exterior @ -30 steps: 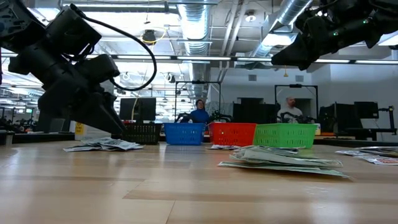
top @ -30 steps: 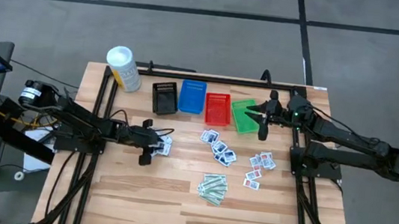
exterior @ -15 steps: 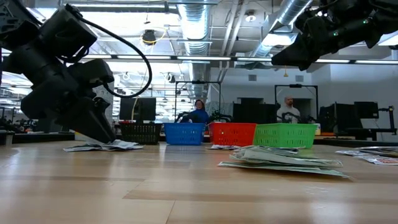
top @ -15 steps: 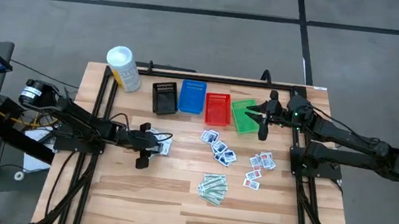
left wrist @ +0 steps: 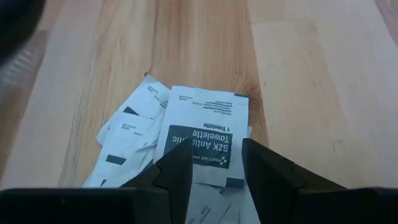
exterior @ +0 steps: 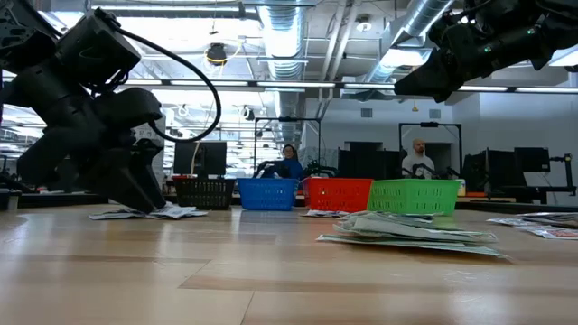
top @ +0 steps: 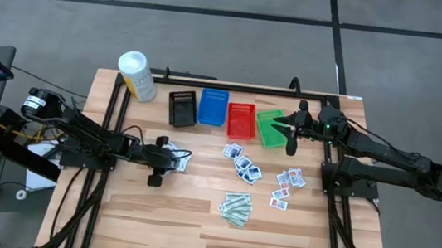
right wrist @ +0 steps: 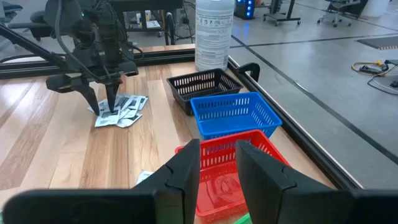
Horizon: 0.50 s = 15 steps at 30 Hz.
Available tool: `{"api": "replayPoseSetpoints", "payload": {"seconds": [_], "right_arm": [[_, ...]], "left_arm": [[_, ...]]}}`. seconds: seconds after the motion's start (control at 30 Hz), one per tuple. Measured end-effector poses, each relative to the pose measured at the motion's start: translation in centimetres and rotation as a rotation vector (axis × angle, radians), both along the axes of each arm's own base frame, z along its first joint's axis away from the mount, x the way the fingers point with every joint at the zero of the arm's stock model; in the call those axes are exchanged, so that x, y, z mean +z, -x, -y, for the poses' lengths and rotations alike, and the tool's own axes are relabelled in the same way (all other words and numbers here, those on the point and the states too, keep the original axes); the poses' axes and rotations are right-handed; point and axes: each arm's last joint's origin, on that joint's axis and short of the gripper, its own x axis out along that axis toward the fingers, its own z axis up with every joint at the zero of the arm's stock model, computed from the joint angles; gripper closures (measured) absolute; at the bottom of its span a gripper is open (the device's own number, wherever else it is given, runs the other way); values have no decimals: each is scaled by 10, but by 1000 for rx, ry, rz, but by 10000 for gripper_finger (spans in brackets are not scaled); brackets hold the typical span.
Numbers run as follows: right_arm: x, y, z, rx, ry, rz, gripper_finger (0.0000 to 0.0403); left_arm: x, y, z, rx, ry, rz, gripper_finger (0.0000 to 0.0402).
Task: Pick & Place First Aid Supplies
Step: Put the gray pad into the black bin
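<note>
left gripper [left wrist: 214,163] | fingers open over towelette packet [left wrist: 205,134] | right gripper [right wrist: 217,163] above green basket, fingers parted, empty

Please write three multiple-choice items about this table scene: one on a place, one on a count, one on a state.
1. Where is the left gripper?
A. Low over the pile of white packets
B. Inside the blue basket
C. Beside the white tub

2. How many mesh baskets stand in the row?
A. Two
B. Four
C. Six

3. How is the right gripper?
A. Pressed on the table
B. Raised above the green basket, nothing held
C. Carrying a packet

Answers:
1 A, the left wrist view shows packets right under its parted jaws.
2 B, black, blue, red and green.
3 B, its jaws are apart and bare in the right wrist view.
</note>
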Motion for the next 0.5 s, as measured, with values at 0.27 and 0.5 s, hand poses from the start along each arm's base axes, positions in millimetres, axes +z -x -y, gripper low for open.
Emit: {"api": "replayPoseSetpoints", "payload": {"seconds": [0.27,0.5], "right_arm": [[0,0,0,0,0,0,305],[0,0,0,0,0,-1,305]], "left_arm": [[0,0,0,-17,-2,-2,262],[0,0,1,-71,-28,-9,262]]}}
